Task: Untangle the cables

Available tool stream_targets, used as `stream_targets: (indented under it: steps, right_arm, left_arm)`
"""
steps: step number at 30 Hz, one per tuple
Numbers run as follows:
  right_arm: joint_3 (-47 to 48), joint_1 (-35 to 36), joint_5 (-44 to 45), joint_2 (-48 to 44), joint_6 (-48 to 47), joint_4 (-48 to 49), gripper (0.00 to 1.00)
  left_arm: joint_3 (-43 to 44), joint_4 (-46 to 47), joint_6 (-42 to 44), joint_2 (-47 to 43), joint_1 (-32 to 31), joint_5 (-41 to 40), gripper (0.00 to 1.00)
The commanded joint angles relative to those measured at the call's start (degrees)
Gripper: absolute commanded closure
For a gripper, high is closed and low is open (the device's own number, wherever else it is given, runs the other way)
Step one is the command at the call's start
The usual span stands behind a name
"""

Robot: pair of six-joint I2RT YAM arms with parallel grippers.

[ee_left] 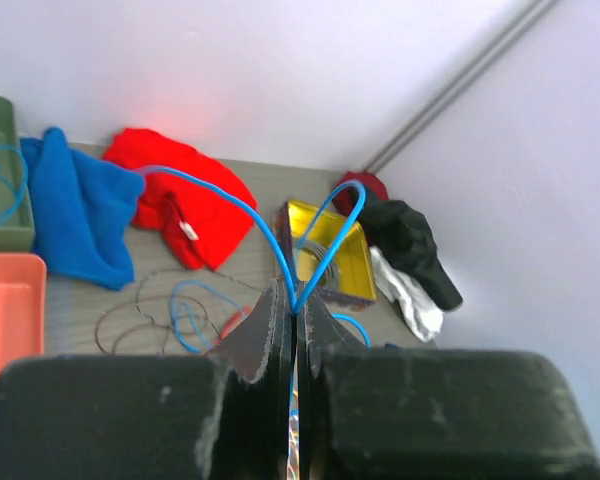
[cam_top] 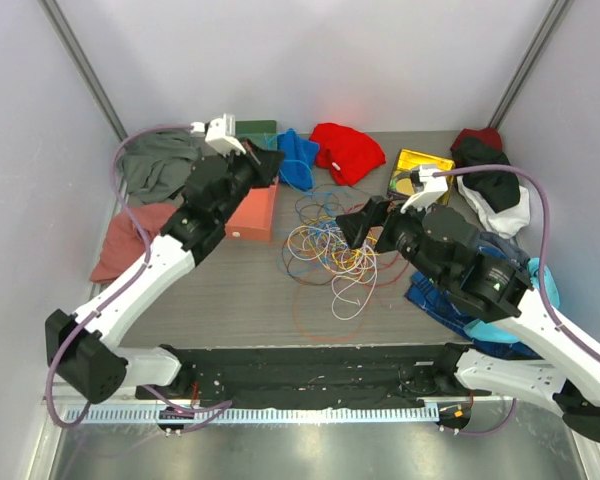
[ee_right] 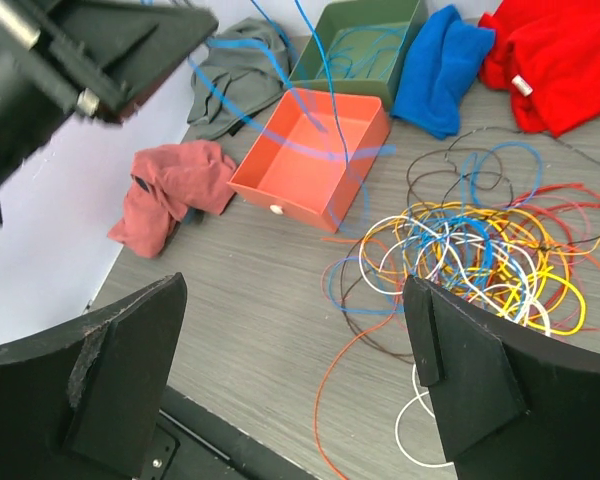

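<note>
Cables [ee_right: 480, 245]: thin multicoloured wire loops are lying tangled mid-table beside a shallow orange plastic tray [ee_right: 310, 150] | left gripper [ee_left: 295, 310] is pinching one thin blue wire [ee_left: 220, 195], raised above the tray | right gripper [ee_right: 295, 330] is hanging spread wide, empty, over the heap | I am planning a slow pull on blue, pinning the heap if it drags.

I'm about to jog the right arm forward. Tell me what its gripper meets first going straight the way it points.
Probably the blue cable hanging from the left gripper, just ahead of the open right gripper. The orange tray lies beyond; depth is unclear.
</note>
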Motion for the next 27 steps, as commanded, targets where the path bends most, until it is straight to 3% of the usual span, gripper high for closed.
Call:
stream_targets:
  steps: [1, 15, 27]
  right_arm:
    - [-0.89, 0.15, 3.11, -2.86, -2.97, 0.56, 0.0]
    - [-7.13, 0.15, 7.24, -2.86, -5.96, 2.58, 0.0]
    - [-13.01, 0.15, 12.33, -3.74, -8.43, 7.32, 0.0]
  left_arm:
    - [10.26, -2.31, 0.24, 4.56, 2.95, 1.45, 1.0]
    - [39.97, -5.22, 3.41, 25.21, 13.13, 1.71, 1.0]
    - [49.57, 1.28, -4.41, 42.17, 22.9, 8.38, 0.99]
